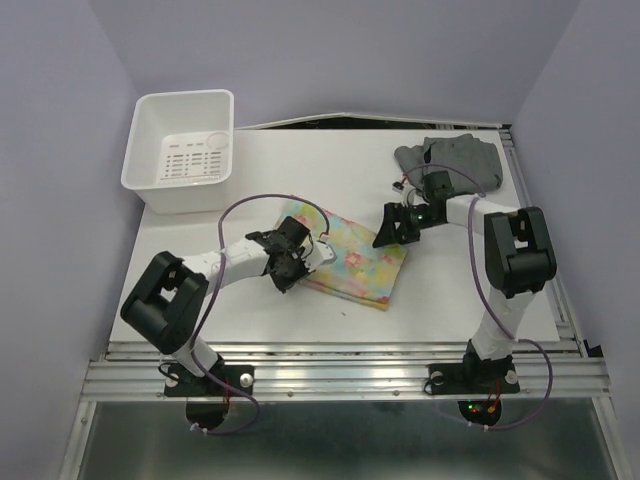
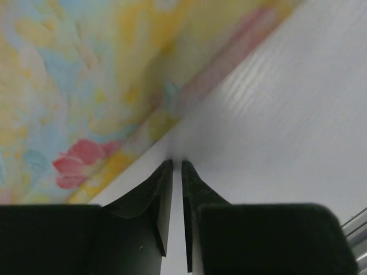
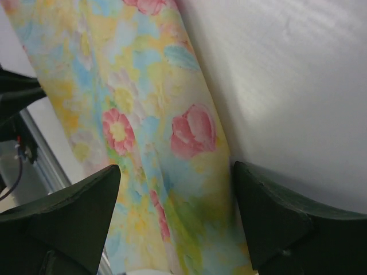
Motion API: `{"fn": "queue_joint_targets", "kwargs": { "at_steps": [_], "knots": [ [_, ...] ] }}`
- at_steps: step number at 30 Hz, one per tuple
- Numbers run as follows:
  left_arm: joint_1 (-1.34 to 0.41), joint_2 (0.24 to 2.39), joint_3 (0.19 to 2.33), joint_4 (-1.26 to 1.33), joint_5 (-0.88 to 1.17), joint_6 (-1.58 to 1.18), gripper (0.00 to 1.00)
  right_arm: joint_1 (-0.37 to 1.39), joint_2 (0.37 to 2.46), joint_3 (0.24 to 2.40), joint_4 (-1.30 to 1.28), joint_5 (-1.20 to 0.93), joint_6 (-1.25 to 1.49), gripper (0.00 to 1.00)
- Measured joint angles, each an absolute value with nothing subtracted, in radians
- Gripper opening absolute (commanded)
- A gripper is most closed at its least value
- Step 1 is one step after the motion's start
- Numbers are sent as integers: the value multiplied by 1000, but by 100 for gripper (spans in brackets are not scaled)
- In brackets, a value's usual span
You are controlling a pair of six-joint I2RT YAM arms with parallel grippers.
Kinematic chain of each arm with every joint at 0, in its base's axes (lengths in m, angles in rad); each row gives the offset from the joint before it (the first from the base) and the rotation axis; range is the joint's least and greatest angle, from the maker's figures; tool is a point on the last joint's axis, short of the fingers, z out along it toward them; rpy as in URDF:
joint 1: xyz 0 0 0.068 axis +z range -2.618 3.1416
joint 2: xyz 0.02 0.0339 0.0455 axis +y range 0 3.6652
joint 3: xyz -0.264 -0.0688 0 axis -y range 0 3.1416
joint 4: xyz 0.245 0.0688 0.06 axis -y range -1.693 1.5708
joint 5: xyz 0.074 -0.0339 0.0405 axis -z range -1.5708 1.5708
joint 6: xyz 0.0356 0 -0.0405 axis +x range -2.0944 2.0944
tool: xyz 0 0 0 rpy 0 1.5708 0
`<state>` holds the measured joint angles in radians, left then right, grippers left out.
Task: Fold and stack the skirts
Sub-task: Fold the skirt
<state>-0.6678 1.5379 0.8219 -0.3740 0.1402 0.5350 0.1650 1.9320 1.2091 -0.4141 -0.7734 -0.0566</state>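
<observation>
From above, the floral skirt [image 1: 355, 262] lay folded into a flat rectangle near the middle of the white table [image 1: 450, 285], turned at an angle to the table's edges. The grey skirt [image 1: 455, 160] sat bunched at the far right corner, well apart from the floral one. A white plastic bin [image 1: 185, 195] stood at the far left. The left pincer [image 1: 292, 265] hung low over the floral skirt's left end, and the right pincer [image 1: 390, 232] sat at its far right edge. From this height I could not tell how either pincer's jaws stood.

In the left wrist view, the left pincer [image 2: 176, 163] was all but closed. Its two dark fingers [image 2: 155, 195] were nearly parallel, with a thin slit between them and nothing in it. The tips pointed at the bare table [image 2: 275, 126], just short of the hem of the floral skirt [image 2: 74, 74], which ran diagonally across the upper left.

In the right wrist view, the right pincer [image 3: 176, 172] stood wide open and gripped nothing. The floral skirt [image 3: 143, 103] ran as a long band between its fingers. One finger [image 3: 69, 217] was over the cloth's left side. The other met the cloth's right edge, where the table [image 3: 287, 74] began.
</observation>
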Motion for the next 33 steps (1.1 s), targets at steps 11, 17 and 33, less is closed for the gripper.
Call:
{"fn": "queue_joint_targets", "kwargs": {
  "at_steps": [11,17,33],
  "knots": [
    [-540,1754,1057,-315,136,462,22,165,1851,992,-437,-931,64,77],
    [-532,1879,1203,-248,124,461,29,211,1802,876,-393,-984,168,77],
    [-277,1369,1114,-181,205,422,98,313,1517,988,-445,-793,75,77]
  ]
}}
